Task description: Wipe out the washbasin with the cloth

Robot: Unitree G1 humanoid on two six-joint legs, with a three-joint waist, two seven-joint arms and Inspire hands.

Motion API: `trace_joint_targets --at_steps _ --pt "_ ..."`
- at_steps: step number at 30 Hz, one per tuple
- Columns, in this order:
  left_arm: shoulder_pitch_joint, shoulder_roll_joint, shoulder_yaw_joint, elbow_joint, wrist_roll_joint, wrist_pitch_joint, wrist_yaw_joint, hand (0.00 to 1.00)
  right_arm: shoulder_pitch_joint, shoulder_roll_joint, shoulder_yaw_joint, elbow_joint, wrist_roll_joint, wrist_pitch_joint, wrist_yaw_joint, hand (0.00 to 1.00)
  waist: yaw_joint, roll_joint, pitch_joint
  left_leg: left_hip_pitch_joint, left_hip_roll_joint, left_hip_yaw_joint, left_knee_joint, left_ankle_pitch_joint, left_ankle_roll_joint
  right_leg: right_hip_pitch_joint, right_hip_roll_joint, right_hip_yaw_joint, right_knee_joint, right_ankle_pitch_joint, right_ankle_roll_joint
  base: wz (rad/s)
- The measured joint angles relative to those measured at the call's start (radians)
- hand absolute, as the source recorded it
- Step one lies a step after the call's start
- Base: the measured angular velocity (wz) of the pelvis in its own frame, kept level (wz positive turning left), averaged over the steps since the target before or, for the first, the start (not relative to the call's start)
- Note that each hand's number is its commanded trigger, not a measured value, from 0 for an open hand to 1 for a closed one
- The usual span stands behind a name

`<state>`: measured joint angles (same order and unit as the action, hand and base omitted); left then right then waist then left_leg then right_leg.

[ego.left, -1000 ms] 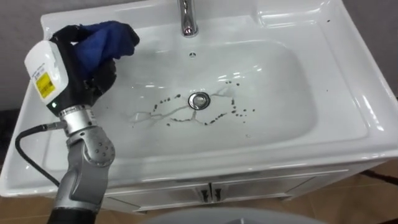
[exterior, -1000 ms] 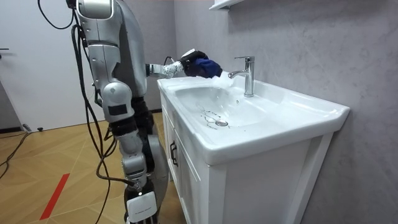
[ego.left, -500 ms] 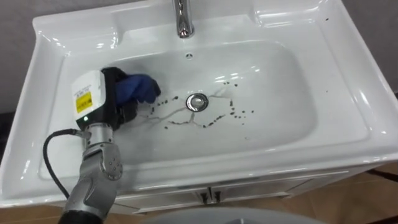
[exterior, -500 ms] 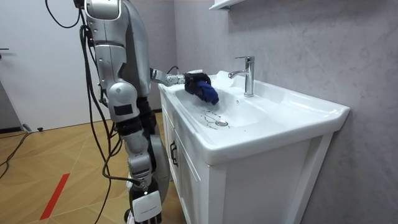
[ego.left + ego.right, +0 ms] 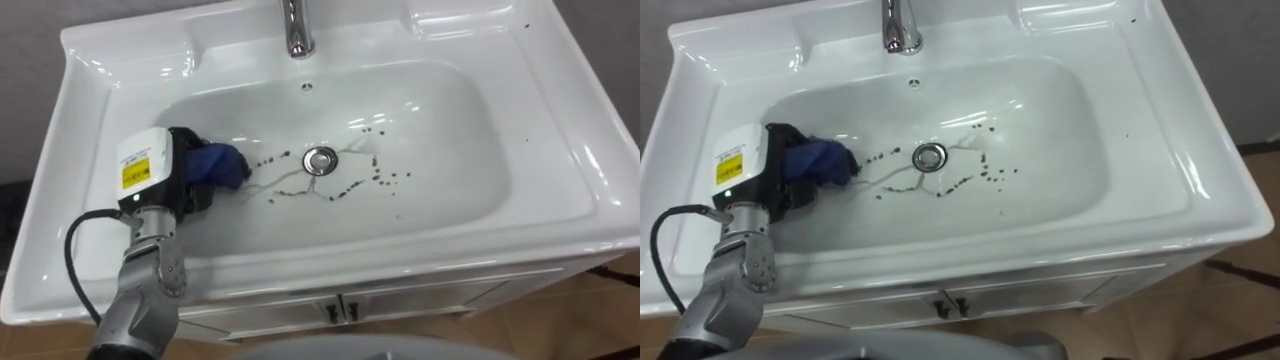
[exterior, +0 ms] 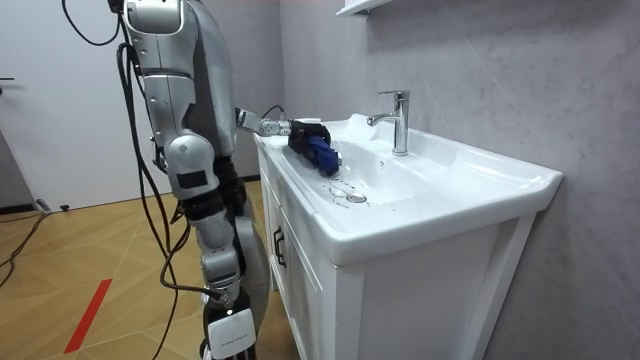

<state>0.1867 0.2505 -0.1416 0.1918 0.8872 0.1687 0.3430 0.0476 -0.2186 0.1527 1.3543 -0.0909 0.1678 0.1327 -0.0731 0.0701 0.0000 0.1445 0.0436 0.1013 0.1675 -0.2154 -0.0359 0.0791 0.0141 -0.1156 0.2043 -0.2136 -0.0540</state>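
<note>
The white basin (image 5: 560, 170) bears dark specks (image 5: 385, 181) and streaks, the cloth (image 5: 222, 165) is blue, the left hand (image 5: 178, 182) black.

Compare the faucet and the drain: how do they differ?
The faucet stands upright on the basin's back ledge; the drain lies flush in the bowl's bottom. Dark specks and streaks ring the drain; the ledge round the faucet looks clean. Both are shiny metal.

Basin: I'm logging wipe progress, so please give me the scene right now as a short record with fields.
basin: white, with dark specks in the bowl round the drain
left hand: in the bowl's left part, shut on the blue cloth
blue cloth: down in the bowl, left of the drain
tap: at the back rim
</note>
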Motion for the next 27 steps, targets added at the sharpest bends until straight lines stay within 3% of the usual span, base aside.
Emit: trace_joint_targets --at_steps 6,13,20,27 --pt "-0.01 0.007 0.0 -0.053 0.071 0.054 -0.056 1.0 0.002 0.0 0.001 -0.005 -0.002 0.009 -0.004 0.0 -0.001 0.005 0.0008 -0.011 0.0 0.007 0.001 0.0 0.0 -0.012 0.004 0.004 0.002 0.002 0.001 -0.02" --pt "-0.016 0.006 -0.031 -0.056 0.094 0.112 -0.145 1.0 0.002 -0.002 0.003 -0.031 -0.024 0.03 -0.01 0.0 -0.005 0.012 0.0098 -0.012 0.001 0.02 -0.005 0.0 0.0 -0.007 0.002 0.005 0.001 0.002 0.002 -0.05" --pt "-0.021 0.005 -0.108 -0.053 0.099 0.132 -0.24 1.0 -0.006 0.0 0.002 -0.04 -0.015 0.03 -0.034 0.0 -0.016 0.008 0.0133 -0.008 0.002 0.017 -0.005 0.0 0.0 0.005 0.0 -0.002 -0.002 0.002 0.002 0.03" --pt "-0.047 0.003 -0.111 -0.033 0.097 0.144 -0.294 1.0 -0.007 0.0 -0.021 -0.081 -0.033 0.041 -0.046 0.0 -0.042 0.008 0.0136 -0.01 0.001 0.023 -0.004 0.0 0.0 0.002 -0.004 -0.016 -0.003 0.002 0.003 0.03"
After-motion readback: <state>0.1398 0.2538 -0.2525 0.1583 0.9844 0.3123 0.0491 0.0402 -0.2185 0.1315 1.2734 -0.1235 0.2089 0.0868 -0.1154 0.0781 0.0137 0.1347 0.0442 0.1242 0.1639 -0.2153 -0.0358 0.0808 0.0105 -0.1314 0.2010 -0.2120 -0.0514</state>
